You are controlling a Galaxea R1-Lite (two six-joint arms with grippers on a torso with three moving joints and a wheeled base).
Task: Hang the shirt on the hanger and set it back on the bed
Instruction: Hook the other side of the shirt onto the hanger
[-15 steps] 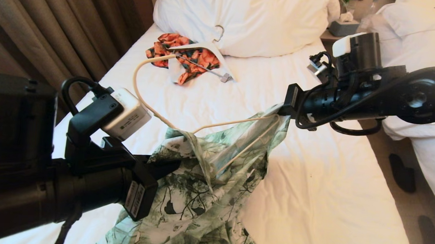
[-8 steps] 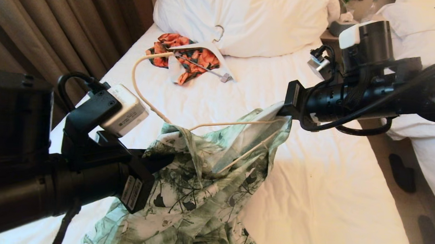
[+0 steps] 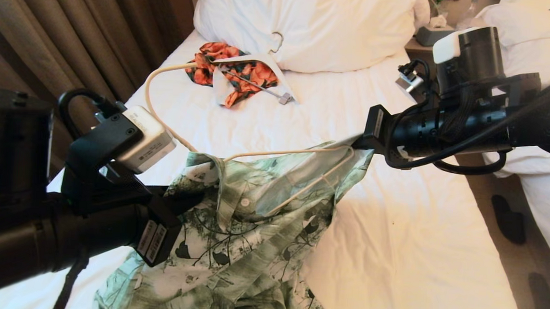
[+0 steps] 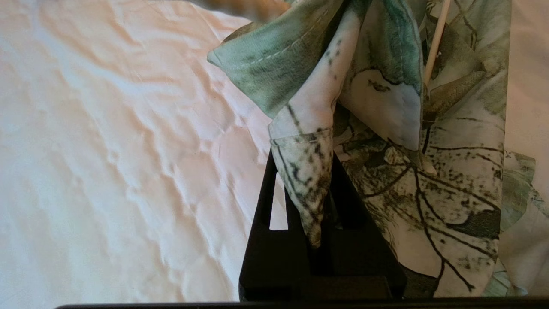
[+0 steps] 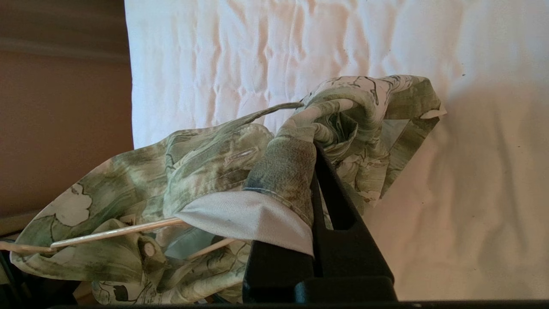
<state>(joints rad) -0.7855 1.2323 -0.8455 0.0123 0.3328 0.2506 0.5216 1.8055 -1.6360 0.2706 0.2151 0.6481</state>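
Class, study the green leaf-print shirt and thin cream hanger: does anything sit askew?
Yes. The green leaf-print shirt hangs bunched on the thin cream hanger, which lies tilted, hook pointing sideways. The left gripper and right gripper each pinch fabric.

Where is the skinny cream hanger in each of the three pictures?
Head view: the hanger sits in the middle, threaded through the shirt, hook curving up left.
Left wrist view: one thin rod near the top right.
Right wrist view: rods low on the left.
Shared landmark: the leafy shirt around it.
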